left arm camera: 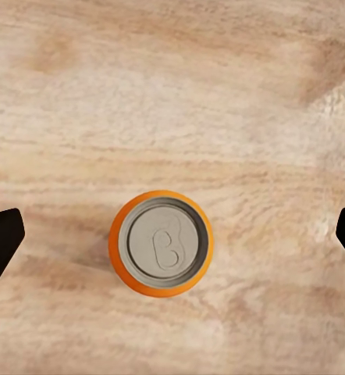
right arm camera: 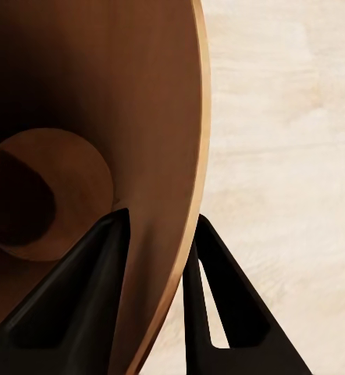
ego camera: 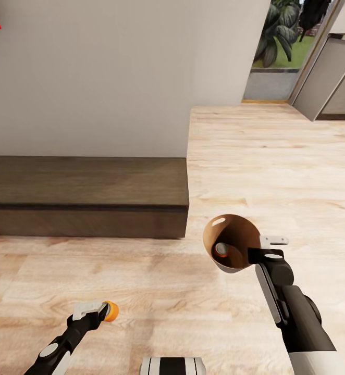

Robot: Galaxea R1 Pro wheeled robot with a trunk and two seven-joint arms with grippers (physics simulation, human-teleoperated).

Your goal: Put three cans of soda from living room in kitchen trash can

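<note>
An orange can of soda (left arm camera: 161,244) with a silver top stands upright on the plank floor. My left gripper (left arm camera: 172,234) is open above it, with a fingertip far out on each side and neither touching. In the head view this can (ego camera: 110,311) sits at the tip of the left gripper (ego camera: 99,312), low on the left. My right gripper (ego camera: 267,249) is shut on the rim of the tash can (ego camera: 234,229), which is held off the floor and tilted towards me. Another can of soda (ego camera: 222,250) lies inside it. One finger is inside the tash can's wall (right arm camera: 141,117), the other outside.
A low dark wood cabinet (ego camera: 84,192) runs along the white wall on the left, ending at a corner. Light plank floor (ego camera: 276,156) stretches to the right towards a glass door with plants (ego camera: 276,47) and grey cabinets (ego camera: 334,78).
</note>
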